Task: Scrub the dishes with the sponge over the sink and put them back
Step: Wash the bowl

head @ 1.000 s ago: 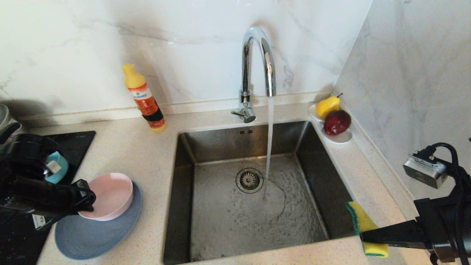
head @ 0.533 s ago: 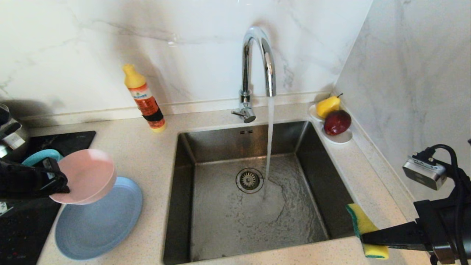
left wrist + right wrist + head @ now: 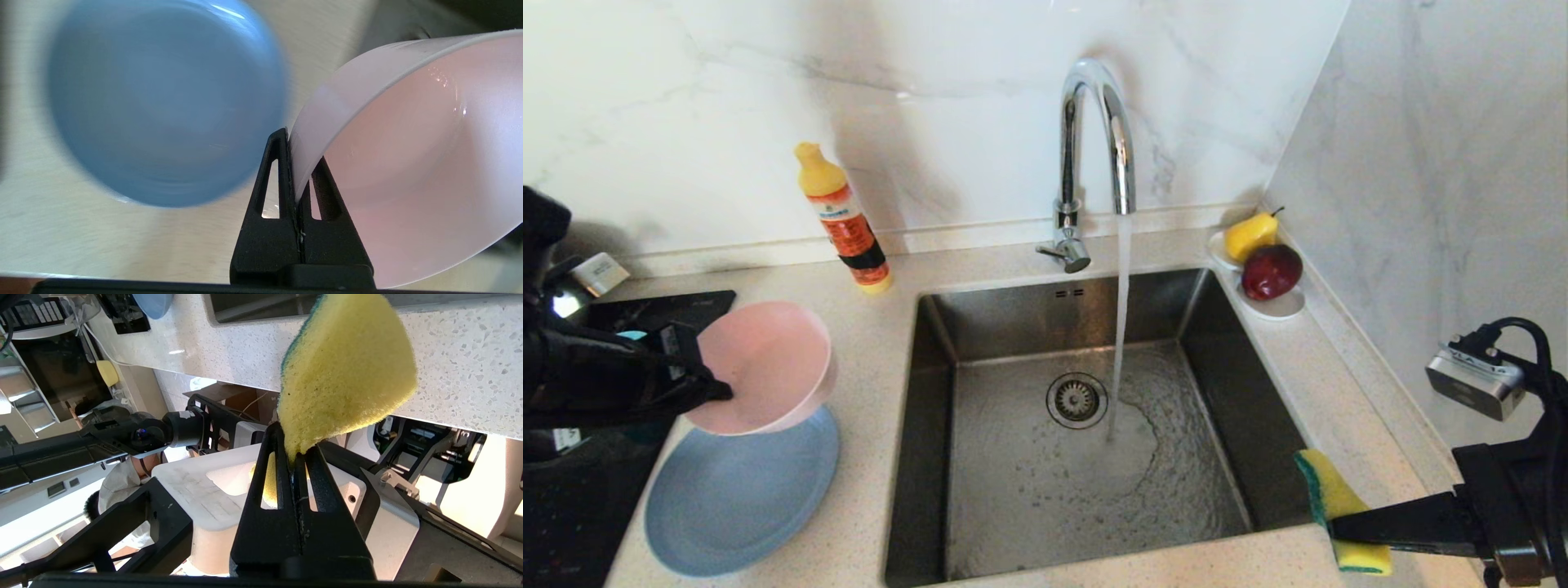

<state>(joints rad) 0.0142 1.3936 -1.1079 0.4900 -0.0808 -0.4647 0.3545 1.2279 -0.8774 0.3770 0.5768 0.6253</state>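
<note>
My left gripper (image 3: 707,385) is shut on the rim of the pale pink bowl (image 3: 768,367), which hangs tilted above the counter, left of the sink (image 3: 1225,408). In the left wrist view the black fingers (image 3: 278,171) pinch the pink bowl's wall (image 3: 408,163). The blue-grey plate (image 3: 739,498) lies bare on the counter below it and fills much of the left wrist view as well (image 3: 163,102). A sliver of the teal bowl (image 3: 630,335) peeks out behind the left arm. My right gripper (image 3: 1339,527) is shut on the yellow-and-green sponge (image 3: 1331,494), held at the sink's front right corner (image 3: 347,371).
Water runs from the chrome tap (image 3: 1094,139) into the basin near the drain strainer (image 3: 1076,400). A yellow-orange detergent bottle (image 3: 843,220) stands by the back wall. A white dish (image 3: 1278,306) with a pear and an apple sits at the right. A black hob (image 3: 572,506) lies far left.
My left gripper has lifted the pink bowl off the blue plate, tilted it and carried it up and slightly toward the sink. The right arm and the sponge have stayed put.
</note>
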